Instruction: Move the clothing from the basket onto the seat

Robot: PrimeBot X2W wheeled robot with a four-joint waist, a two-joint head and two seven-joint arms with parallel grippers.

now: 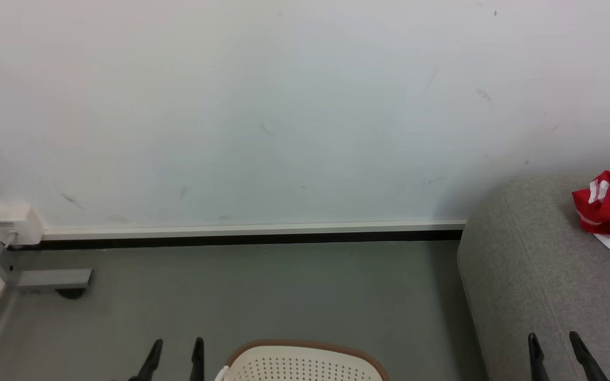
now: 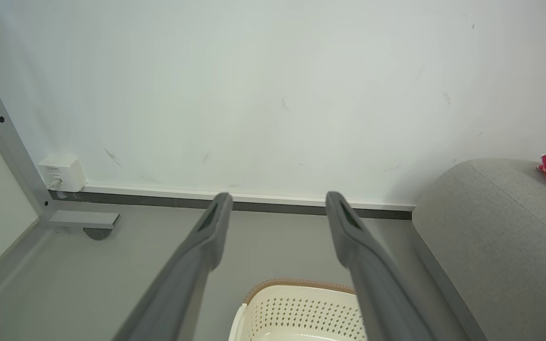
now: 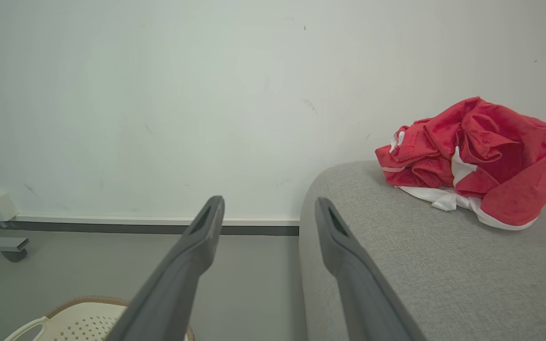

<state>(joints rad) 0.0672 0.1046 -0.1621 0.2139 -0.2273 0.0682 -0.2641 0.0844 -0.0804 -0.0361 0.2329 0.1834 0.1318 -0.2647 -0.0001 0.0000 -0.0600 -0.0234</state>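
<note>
Black-fingered left gripper (image 1: 177, 349) sits low left in the head view, jaws apart, nothing between them. Right gripper (image 1: 554, 344) sits low right, likewise spread and empty. Both point up toward the wall (image 1: 284, 106).

Basket (image 1: 305, 345) is between the two grippers at the bottom edge, closer to the left one: cream perforated side, brown rim, white handle on its left. It stands on the grey floor (image 1: 257, 291). Cut off by the frame, so I cannot tell what is inside.

Right gripper shows against the near end of the seat (image 1: 538, 275), grey fabric, rounded corner, seam along the top. In the right wrist view one finger lies over the floor and the other over the seat's edge.

Clothing (image 3: 472, 151) lies on top of the seat, well beyond the right gripper: crumpled red heap with white panels and stitching. One garment or two, cannot tell.

Far left: white box (image 1: 14, 222) on the wall above the skirting, and a grey metal frame foot (image 1: 53, 278) on the floor.
</note>
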